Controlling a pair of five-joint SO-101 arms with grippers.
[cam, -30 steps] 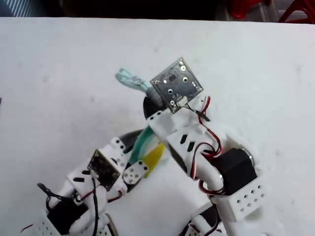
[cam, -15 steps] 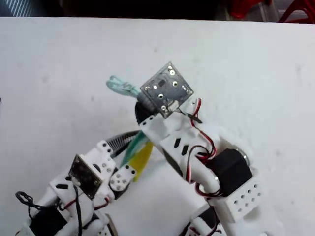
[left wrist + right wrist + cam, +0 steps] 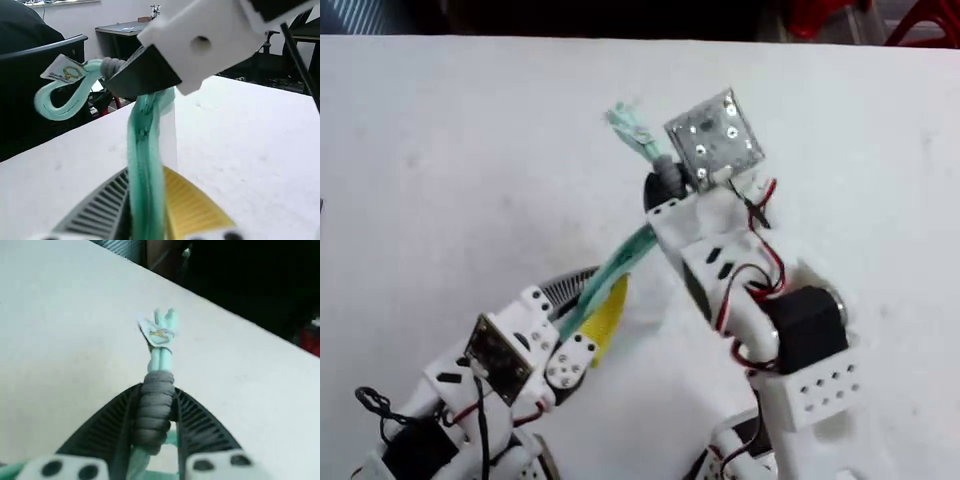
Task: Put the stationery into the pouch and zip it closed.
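Along the near edge of the bench (image 3: 430, 140), left of its middle, we are finding the left arm. Its left gripper (image 3: 146, 175) is pinching one end of the teal pouch (image 3: 620, 262) between a grey ribbed finger (image 3: 568, 288) and a yellow finger (image 3: 607, 314), both pressing against the fabric. From that grip the pouch is running as a narrow, straight band toward the middle of the bench, edge-on to us, with its zip line showing along the top in the left wrist view. We cannot tell how far the zip is drawn

Right of the left arm, the right arm is rising from the near edge and leaning over the middle of the bench. Its right gripper (image 3: 157, 390) is clamping the pouch's far end, with the black fingers (image 3: 200, 426) squeezing a grey wrapped pull (image 3: 155, 415) from both sides

Beyond those fingers a teal loop (image 3: 632, 130) is sticking out toward the far edge, carrying a small paper tag (image 3: 159, 334). The loop is not touching the bench

Past the far right corner, red frames (image 3: 920, 20) are standing in the dark room
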